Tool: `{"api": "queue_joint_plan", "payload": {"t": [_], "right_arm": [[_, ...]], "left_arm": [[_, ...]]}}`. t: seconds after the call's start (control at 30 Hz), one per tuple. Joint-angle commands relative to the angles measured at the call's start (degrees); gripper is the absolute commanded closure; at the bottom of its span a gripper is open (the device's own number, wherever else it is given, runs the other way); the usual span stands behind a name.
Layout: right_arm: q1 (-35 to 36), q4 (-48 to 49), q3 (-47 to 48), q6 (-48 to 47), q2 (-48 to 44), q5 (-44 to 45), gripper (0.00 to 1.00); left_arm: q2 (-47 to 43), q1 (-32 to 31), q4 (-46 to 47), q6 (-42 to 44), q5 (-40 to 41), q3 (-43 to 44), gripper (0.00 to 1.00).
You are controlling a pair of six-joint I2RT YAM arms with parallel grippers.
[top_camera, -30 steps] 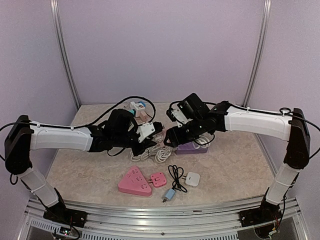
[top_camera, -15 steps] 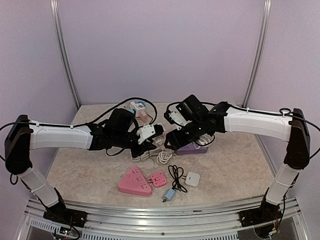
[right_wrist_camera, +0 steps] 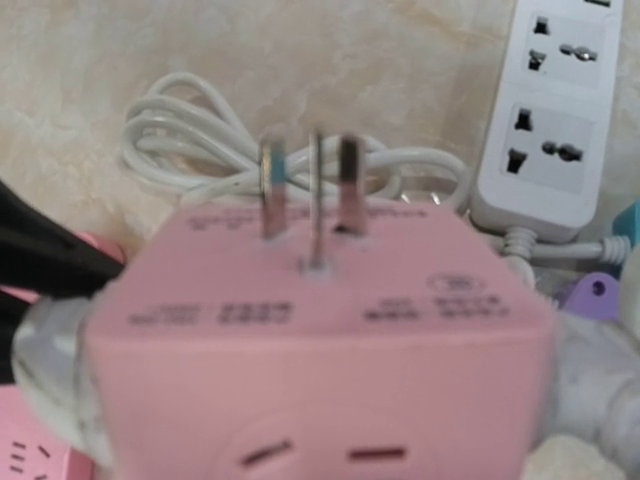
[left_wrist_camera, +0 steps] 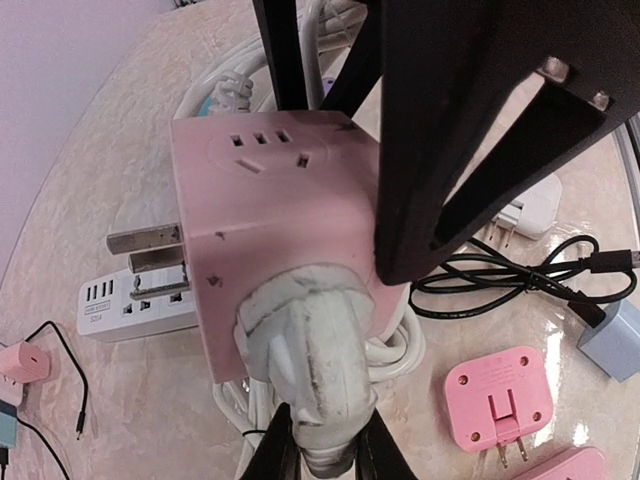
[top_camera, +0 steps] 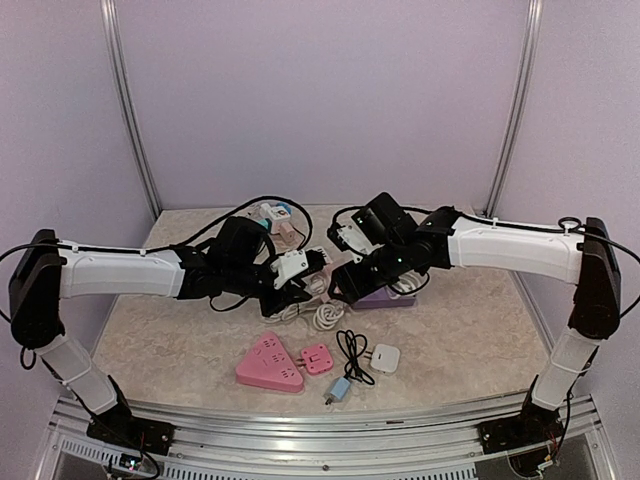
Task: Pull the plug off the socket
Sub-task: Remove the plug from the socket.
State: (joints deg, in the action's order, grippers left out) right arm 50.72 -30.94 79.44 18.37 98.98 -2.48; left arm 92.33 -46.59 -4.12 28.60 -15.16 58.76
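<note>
One smooth pink cube socket [left_wrist_camera: 270, 220] hangs above the marbled worktop [top_camera: 470, 330] — my right tool [top_camera: 343, 277] grips its sides, my left tool [left_wrist_camera: 318, 450] is closed on the rounded, scuffed grey plug [left_wrist_camera: 305, 350] in its face.

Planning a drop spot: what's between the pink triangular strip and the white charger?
Top view: a small pink adapter, then a black cable, between pink triangular strip and white charger.

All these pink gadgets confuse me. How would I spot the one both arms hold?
Find the table's middle, where left gripper and right gripper meet. The pink cube is held between them, a white plug in its side. The pink triangle and small pink adapter lie flat on the table instead.
</note>
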Motion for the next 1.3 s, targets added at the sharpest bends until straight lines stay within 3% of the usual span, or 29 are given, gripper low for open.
{"api": "queue_joint_plan", "payload": {"t": [0.0, 0.07, 0.17, 0.4, 0.87, 1.0, 1.13, 1.27], "right_arm": [[-0.6, 4.3, -0.3, 3.5, -2.0, 1.9, 1.00], [-0.7, 5.0, -0.2, 4.1, -2.0, -0.6, 1.00], [-0.6, 5.8, 0.1, 4.5, -2.0, -3.5, 1.00], [-0.2, 4.4, 1.4, 3.6, -0.5, -5.0, 1.00], [0.3, 4.9, 2.4, 3.8, 0.7, -5.9, 1.00], [0.3, 4.8, 2.1, 3.8, 0.6, -5.7, 1.00], [0.3, 5.0, 1.5, 3.8, 0.4, -5.1, 1.00], [0.3, 4.8, 1.0, 2.7, -0.2, -3.5, 1.00]], "left_arm": [[-1.3, -0.8, 0.8, -2.0, -0.4, 1.3, 0.90], [-1.5, -0.9, 2.2, -2.2, 1.1, 0.5, 0.74], [-1.6, -1.4, 3.6, -2.0, 3.4, -0.2, 0.60], [-1.2, -2.0, 5.7, -1.8, 5.6, -0.5, 0.53], [-0.9, -2.8, 7.7, -1.4, 8.0, -1.5, 0.69], [-0.7, -3.2, 7.6, -0.7, 8.7, -1.6, 0.86], [-0.6, -3.7, 7.6, -0.3, 9.2, -1.7, 0.96], [-0.9, -3.8, 6.8, 0.1, 8.2, -1.8, 1.00]]}}
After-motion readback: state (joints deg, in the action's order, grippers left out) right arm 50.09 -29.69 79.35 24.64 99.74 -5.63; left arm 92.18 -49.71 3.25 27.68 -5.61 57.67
